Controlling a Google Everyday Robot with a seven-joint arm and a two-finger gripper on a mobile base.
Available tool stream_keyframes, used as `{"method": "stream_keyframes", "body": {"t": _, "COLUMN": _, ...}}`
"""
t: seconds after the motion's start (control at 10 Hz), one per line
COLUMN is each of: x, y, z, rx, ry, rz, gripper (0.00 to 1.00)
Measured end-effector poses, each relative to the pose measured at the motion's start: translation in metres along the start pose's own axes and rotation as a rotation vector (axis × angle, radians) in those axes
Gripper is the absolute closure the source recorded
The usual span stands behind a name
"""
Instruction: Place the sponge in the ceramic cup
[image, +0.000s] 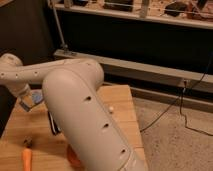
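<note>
One view is given: the hand (26, 103) is seen at the left edge of the desk (119, 102), beside the white arm (85, 115), clenched on the sponge (36, 96), which is held above the wood. An orange object (26, 159) is seen at the near edge.

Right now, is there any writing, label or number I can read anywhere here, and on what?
No readable text anywhere: none on the robot arm, the wooden table or the rack behind.
The gripper, over the table's left edge, is closed on the blue sponge.
</note>
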Motion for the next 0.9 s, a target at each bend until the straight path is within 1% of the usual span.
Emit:
{"method": "stream_keyframes", "body": {"t": 0.1, "x": 0.011, "y": -0.002, "z": -0.006, "rx": 0.016, "ry": -0.001, "rz": 0.034, "gripper": 0.93}}
{"method": "stream_keyframes", "body": {"t": 0.3, "x": 0.026, "y": -0.004, "z": -0.01, "rx": 0.03, "ry": 0.0, "rz": 0.079, "gripper": 0.93}}
{"method": "stream_keyframes", "body": {"t": 0.5, "x": 0.042, "y": -0.009, "z": -0.014, "rx": 0.043, "ry": -0.008, "rz": 0.14, "gripper": 0.93}}
{"method": "stream_keyframes", "body": {"t": 0.8, "x": 0.064, "y": -0.017, "z": -0.016, "rx": 0.047, "ry": -0.013, "rz": 0.217, "gripper": 0.93}}
{"method": "stream_keyframes", "body": {"t": 0.9, "x": 0.067, "y": -0.019, "z": -0.015, "rx": 0.043, "ry": -0.017, "rz": 0.235, "gripper": 0.93}}
